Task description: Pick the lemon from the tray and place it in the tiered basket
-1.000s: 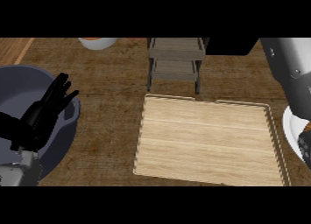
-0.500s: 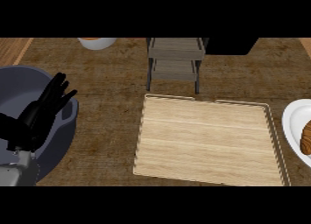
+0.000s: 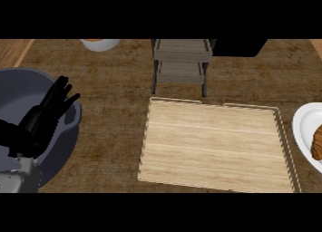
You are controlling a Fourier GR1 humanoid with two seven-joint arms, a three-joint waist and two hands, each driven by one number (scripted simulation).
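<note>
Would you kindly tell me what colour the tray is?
The tray is pale tan wood, clearest in the head view.

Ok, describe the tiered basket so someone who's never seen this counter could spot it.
Find the big pale wooden tray in the middle. Just beyond its far edge stands the tiered basket: two box-like shelves, one above the other, on dark legs. It alone is stacked, unlike the flat white plate at right.

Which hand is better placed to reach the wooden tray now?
Left, probably: the left hand rests open, just left of the tray, while the right hand is out of view. No lemon shows on the tray.
</note>
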